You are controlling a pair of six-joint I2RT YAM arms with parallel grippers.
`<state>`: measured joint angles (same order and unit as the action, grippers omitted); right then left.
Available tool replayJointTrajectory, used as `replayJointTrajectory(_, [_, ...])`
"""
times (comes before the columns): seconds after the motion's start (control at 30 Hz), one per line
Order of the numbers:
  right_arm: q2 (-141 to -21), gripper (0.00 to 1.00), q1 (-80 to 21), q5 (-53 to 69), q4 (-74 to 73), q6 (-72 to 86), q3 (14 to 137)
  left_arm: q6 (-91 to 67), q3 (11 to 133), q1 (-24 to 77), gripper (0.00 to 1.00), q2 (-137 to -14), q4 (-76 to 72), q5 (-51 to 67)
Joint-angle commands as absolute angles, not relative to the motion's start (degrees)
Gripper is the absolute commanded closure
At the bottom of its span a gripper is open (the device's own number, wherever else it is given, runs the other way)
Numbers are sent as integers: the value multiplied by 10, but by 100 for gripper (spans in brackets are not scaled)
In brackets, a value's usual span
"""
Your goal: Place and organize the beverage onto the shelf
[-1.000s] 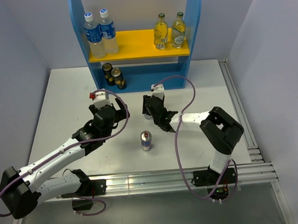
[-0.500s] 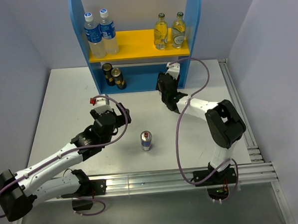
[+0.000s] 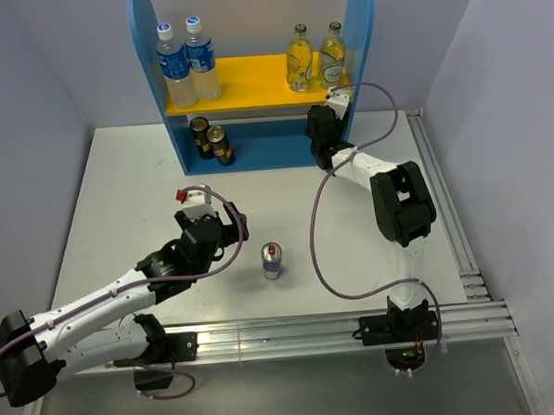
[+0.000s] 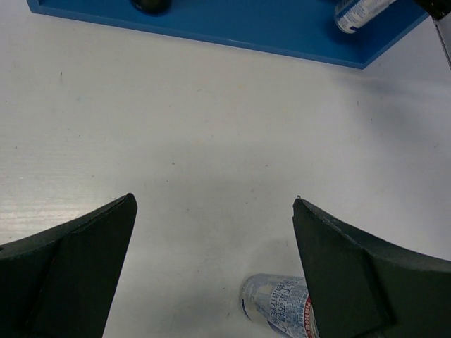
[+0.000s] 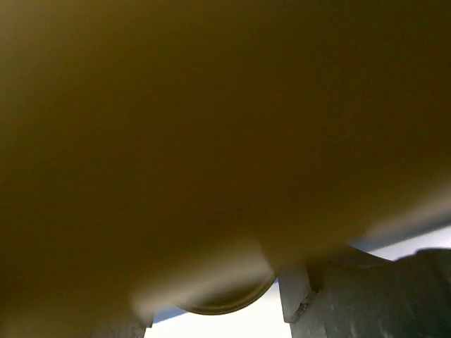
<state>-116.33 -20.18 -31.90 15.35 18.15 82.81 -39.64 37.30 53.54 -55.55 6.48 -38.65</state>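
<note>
While the right end effector (image 3: 319, 126) clamped a slim can (image 4: 356, 12) inside the shelf (image 3: 363, 36), it needed seating upright before release; left end effector (image 4: 211, 232) gaped.

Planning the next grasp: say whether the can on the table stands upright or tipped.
Upright: the can stands on its base, round top facing up.

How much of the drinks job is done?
Done: two water bottles and two glass bottles on the yellow board, two dark cans on the blue base. In hand: the right gripper holds a silver-blue can at the base. To do: one upright can on the table, by the open left gripper.
</note>
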Motion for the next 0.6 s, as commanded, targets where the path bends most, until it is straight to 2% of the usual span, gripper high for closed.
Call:
replayJointTrajectory(0.0, [-1180,94,-192,-309,146,185,869,-390,390,548,1,-554,52,-385])
replayJointTrajectory(0.03, [-1184,84,-192,-309,142,185,872,-389,392,550,1,-555,54,-388])
replayJointTrajectory(0.13, [-1181,66,-192,-308,139,189,869,-391,397,556,1,-559,53,-388])
replayJointTrajectory(0.23, [-1175,65,-192,-312,127,198,862,-391,397,561,1,-557,47,-387])
replayJointTrajectory(0.3, [-1172,60,-196,-322,119,205,858,-391,396,563,1,-557,41,-388])
replayJointTrajectory(0.43, [-1168,35,-203,-331,100,214,853,-396,396,567,1,-562,46,-392])
replayJointTrajectory(0.5, [-1166,25,-204,-334,93,218,852,-397,394,571,1,-561,44,-395])
replayJointTrajectory(0.57, [-1166,21,-207,-339,88,220,851,-397,395,572,1,-558,47,-397])
